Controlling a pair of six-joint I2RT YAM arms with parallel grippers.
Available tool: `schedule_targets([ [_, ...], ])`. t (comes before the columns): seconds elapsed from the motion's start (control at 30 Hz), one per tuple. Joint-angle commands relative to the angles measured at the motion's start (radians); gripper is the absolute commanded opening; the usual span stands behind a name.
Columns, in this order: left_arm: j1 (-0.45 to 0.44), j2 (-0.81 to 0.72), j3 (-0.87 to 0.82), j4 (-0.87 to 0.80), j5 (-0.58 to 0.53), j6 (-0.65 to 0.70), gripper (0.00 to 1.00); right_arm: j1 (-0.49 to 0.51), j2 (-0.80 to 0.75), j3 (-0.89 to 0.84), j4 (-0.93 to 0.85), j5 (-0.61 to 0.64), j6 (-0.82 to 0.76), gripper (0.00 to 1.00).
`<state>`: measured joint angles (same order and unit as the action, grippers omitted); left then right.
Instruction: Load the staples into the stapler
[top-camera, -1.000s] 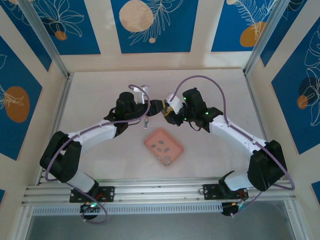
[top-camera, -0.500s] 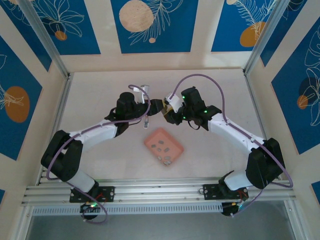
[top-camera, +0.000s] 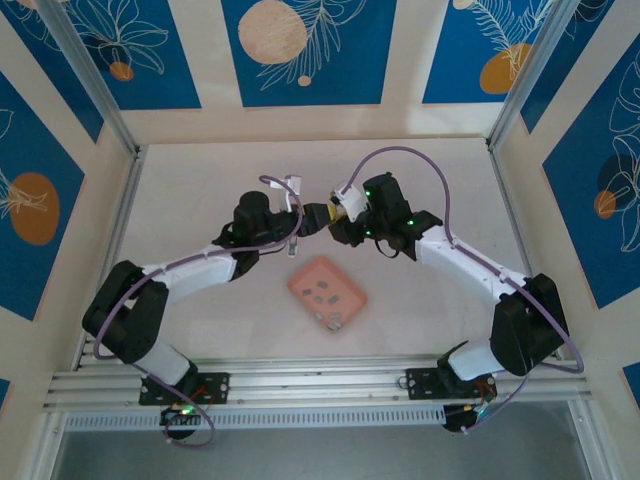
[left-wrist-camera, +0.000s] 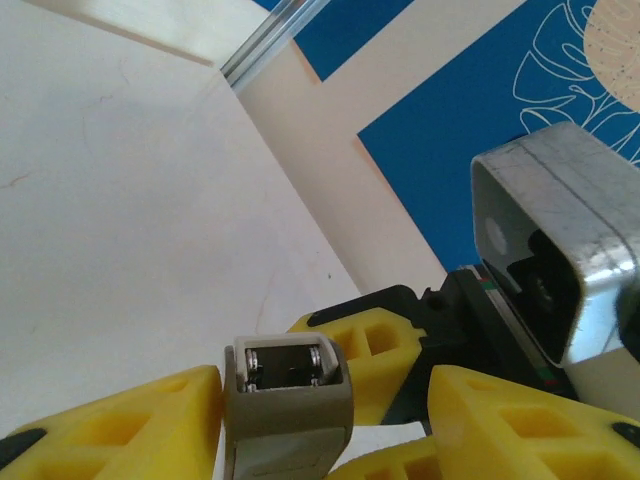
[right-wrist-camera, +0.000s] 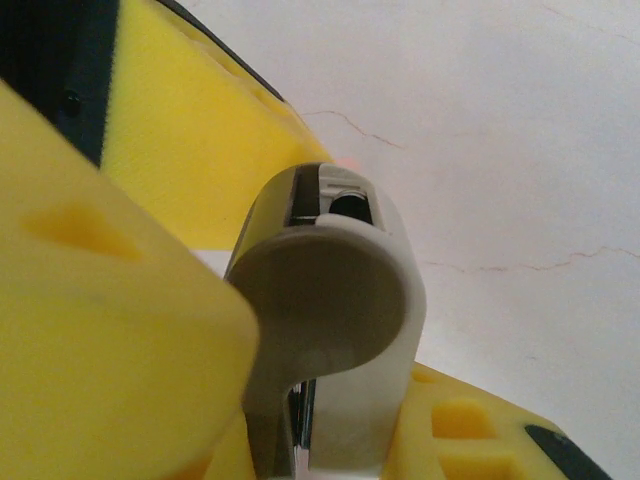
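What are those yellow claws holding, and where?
The stapler: the right gripper clamps its rounded end; the left gripper brackets its open end, grip unclear.

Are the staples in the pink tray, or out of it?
In the tray: several small dark strips, the staples, lie inside the pink tray. Whether the stapler holds any, I cannot tell.

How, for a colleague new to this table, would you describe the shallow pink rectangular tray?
On the pale table, look between the left arm and the right arm, nearer the bases than where they meet. There lies the shallow pink rectangular tray, set at a slant. Its pink colour and the tiny grey metal staples scattered inside set it apart.
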<state>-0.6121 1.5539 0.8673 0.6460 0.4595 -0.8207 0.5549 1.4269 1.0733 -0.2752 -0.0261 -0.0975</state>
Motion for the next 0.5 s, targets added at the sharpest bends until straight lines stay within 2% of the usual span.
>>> schedule_targets([
  [0.0,-0.005,0.012,-0.003,0.058,0.050,-0.030,0.55,-0.004,0.012,0.002,0.043,0.004,0.025,0.23],
  [0.27,-0.006,0.009,0.044,-0.096,0.036,0.045,0.50,0.008,-0.002,0.003,0.090,-0.024,0.018,0.23],
  [0.47,-0.007,0.024,0.050,-0.099,0.031,0.050,0.45,0.026,-0.017,-0.011,0.134,-0.038,0.008,0.23],
])
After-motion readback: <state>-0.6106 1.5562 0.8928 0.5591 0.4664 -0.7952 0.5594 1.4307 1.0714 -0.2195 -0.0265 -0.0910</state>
